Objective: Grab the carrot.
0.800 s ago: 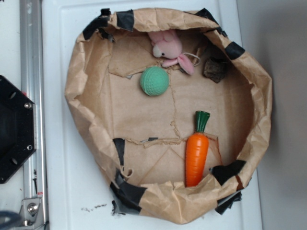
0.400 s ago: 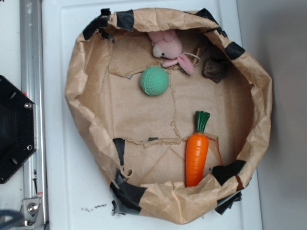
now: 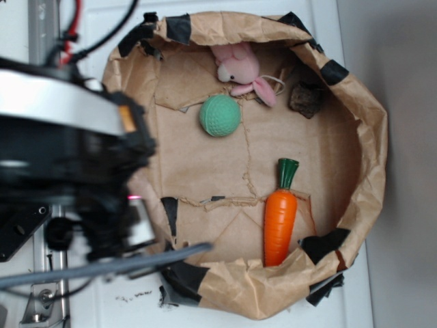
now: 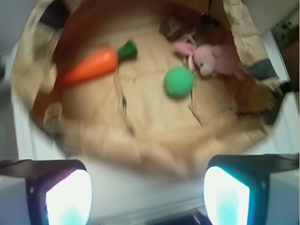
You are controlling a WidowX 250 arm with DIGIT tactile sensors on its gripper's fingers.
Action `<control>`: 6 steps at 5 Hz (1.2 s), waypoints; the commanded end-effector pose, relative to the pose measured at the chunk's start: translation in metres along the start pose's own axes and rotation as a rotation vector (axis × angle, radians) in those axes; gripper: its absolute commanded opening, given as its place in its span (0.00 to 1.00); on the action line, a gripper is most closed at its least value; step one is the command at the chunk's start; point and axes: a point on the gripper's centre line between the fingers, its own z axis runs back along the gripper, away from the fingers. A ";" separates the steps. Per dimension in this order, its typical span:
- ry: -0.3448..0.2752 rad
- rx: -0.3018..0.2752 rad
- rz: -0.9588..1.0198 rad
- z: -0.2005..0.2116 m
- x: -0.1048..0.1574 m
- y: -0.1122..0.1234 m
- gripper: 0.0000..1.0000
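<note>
One carrot point(image 3: 280, 219), one green ball point(image 3: 220, 115), one pink bunny point(image 3: 240, 69), one brown lump point(image 3: 306, 99).

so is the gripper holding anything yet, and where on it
Nothing is held. The gripper is open and empty outside the brown paper basket; the glossy orange plastic carrot lies untouched inside.

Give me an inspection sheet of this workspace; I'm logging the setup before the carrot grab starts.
Surface: white tabletop; on it a crumpled brown paper bin patched with black tape.
Job's things: carrot lies on the bin floor near the lower right wall, green stem pointing toward the brown lump; untouched.
Clutter: mint-green ball, pink plush bunny, dark brown lump, all inside the bin.
Grippers: gripper open, empty, outside the bin by the wrist view; blurred.
Cables: black and red cables above the arm; a grey one below it.
Surroundings: metal rail at left; grey surface to the right.
</note>
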 end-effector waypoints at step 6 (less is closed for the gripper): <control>-0.010 -0.227 0.469 -0.067 0.086 -0.061 1.00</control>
